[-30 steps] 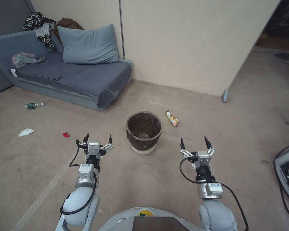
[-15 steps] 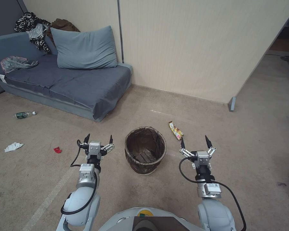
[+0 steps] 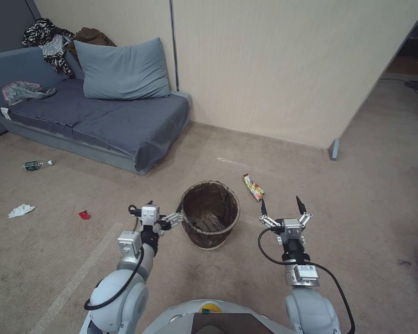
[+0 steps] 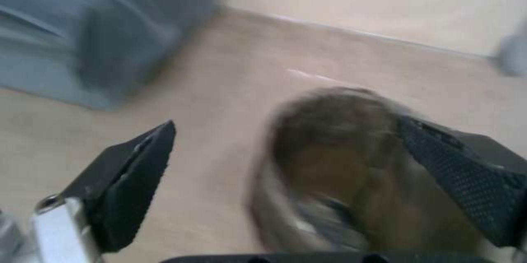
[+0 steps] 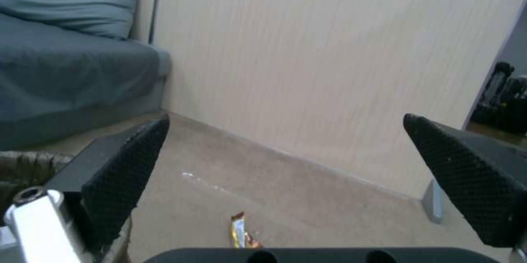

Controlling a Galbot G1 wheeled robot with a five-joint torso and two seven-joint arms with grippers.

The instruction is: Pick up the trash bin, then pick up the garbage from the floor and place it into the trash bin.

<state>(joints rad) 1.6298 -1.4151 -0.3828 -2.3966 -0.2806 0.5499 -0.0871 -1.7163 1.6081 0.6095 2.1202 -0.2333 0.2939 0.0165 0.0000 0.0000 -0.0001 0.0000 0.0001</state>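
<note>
The trash bin (image 3: 210,214), round with a dark brown liner over its rim, stands upright on the carpet between my arms. My left gripper (image 3: 165,214) is open and turned toward the bin's left side, one finger close to the rim. In the left wrist view the bin (image 4: 340,172) lies just beyond the open left gripper (image 4: 285,123). My right gripper (image 3: 281,202) hangs open to the right of the bin, holding nothing. Garbage lies scattered: a yellow wrapper (image 3: 253,187) (image 5: 241,232) beyond the right gripper (image 5: 286,119), a green-labelled bottle (image 3: 35,164), a white tissue (image 3: 21,210) and a red scrap (image 3: 83,215).
A grey sofa (image 3: 102,116) with a pillow (image 3: 123,69), piled clothes (image 3: 48,39) and a greyish plastic bag (image 3: 23,91) stands at the back left. A beige partition wall (image 3: 274,69) rises behind the bin, its foot (image 3: 333,149) at the right. Open carpet lies all around.
The view closed in on the bin a second ago and has since steadied. My left arm has swung right and turned its open gripper toward the bin's side. The right arm has hardly moved.
</note>
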